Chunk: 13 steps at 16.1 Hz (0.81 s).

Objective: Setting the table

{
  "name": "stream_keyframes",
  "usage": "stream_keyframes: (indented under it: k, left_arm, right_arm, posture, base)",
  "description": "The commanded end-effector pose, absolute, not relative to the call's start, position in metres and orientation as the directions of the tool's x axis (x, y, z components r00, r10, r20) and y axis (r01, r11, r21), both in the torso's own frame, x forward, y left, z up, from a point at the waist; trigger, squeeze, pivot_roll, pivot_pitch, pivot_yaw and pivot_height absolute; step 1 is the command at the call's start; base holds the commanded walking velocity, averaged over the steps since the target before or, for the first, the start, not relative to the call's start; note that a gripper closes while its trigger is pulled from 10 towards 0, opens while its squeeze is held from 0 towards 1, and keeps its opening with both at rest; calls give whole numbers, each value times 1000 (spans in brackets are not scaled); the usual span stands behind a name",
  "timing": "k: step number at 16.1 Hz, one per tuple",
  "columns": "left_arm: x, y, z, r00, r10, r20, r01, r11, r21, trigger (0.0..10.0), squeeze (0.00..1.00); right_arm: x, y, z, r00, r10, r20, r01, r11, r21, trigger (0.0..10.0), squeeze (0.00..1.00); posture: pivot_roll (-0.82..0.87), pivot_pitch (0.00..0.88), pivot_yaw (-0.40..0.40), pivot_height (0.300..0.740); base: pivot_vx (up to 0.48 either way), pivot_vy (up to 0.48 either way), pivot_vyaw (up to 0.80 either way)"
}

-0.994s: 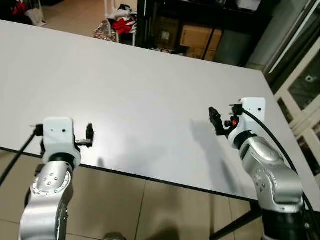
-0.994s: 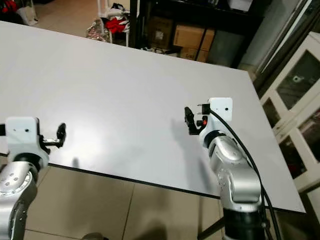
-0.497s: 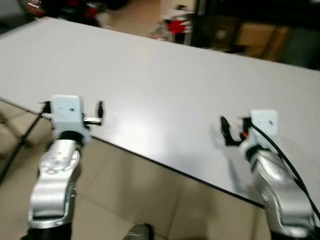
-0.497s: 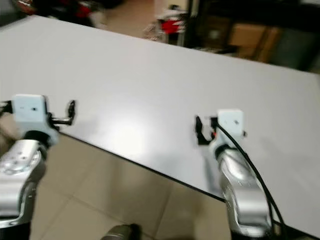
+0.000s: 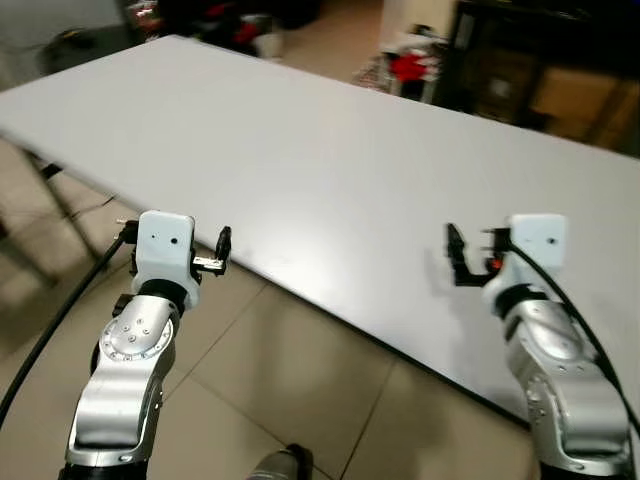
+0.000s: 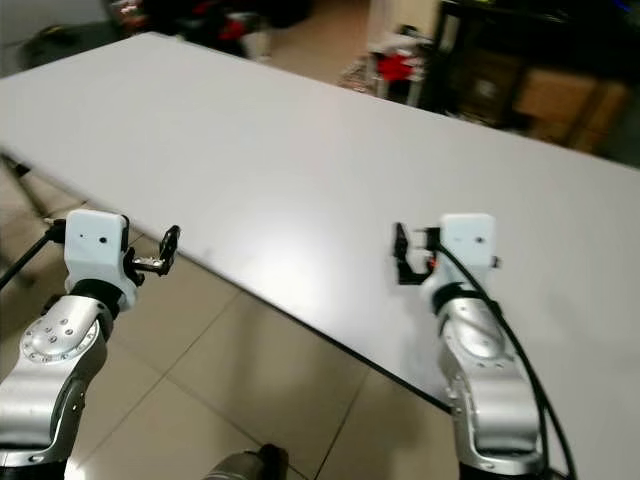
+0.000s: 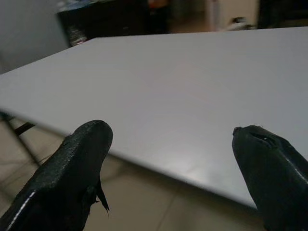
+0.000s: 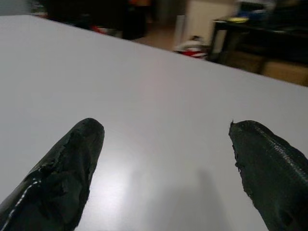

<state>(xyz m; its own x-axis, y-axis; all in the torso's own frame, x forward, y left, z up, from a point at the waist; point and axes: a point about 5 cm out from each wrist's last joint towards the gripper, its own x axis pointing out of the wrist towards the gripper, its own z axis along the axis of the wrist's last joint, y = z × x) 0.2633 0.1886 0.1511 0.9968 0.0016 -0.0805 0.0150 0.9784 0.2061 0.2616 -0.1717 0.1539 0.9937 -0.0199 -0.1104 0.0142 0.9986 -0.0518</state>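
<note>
Large white rectangular worktop (image 5: 330, 160), right end cut off, background clutter blurred. Left claw (image 5: 222, 250) spread wide, empty, over tiled floor (image 5: 300, 390) just off the near edge. Right claw (image 6: 400, 255) spread wide, empty, above the worktop surface.

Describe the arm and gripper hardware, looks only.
Both arms are silver jointed metal with a white box at the wrist. The left gripper and right gripper each have two black fingers. Black cables run to both wrists. The right wrist has a small red-orange part.

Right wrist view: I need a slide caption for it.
Right gripper, jaws open and empty, poised over the bare white table.
</note>
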Motion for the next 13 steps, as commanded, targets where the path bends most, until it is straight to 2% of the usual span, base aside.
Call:
stream_keyframes:
  k: [1,3,8,11,13]
  left_arm:
    - [260,190,156,998,16,-55,-2,973,233,10000,0]
    - [260,194,156,996,59,-62,-44,973,226,10000,0]
    - [264,191,158,997,60,-39,-53,983,175,10000,0]
    - [264,193,153,995,84,-59,-70,976,208,10000,0]
    - [262,192,157,997,75,-26,-69,982,176,10000,0]
  right_arm:
    - [265,-168,150,992,3,-129,-6,1000,-25,10000,1000]
    - [271,-163,146,990,21,-137,-23,1000,-12,10000,1000]
    - [270,-163,149,990,38,-139,-41,999,-19,10000,1000]
    - [269,-157,148,986,74,-147,-78,997,-20,10000,1000]
    - [271,-155,147,985,86,-152,-90,996,-23,10000,1000]
  posture:
    - [119,0,-12,740]
    - [109,0,2,740]
    - [68,0,38,740]
    - [67,0,30,740]
    - [79,0,18,740]
  base:
    - [0,0,800]
    - [0,0,800]
    - [0,0,800]
    - [0,0,800]
    - [0,0,800]
